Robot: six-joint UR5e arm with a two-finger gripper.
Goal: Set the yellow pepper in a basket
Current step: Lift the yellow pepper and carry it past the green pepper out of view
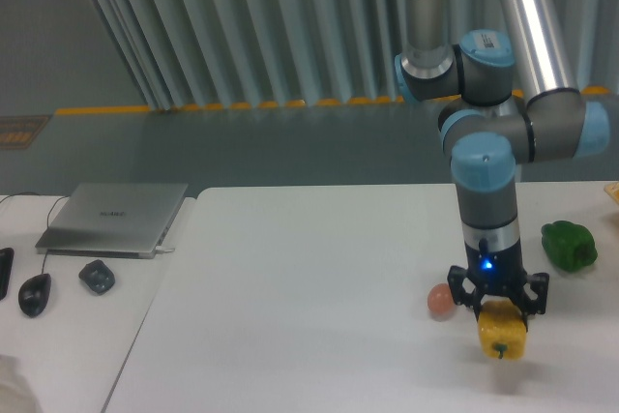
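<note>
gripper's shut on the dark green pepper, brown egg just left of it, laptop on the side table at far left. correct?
Not quite. In the fixed camera view the two-finger gripper is shut on the glossy yellow bell pepper, not the dark green pepper, which lies untouched on the white table to the right. The rest holds: the small brown egg sits just left of the gripper, and the silver laptop is at far left.
</note>
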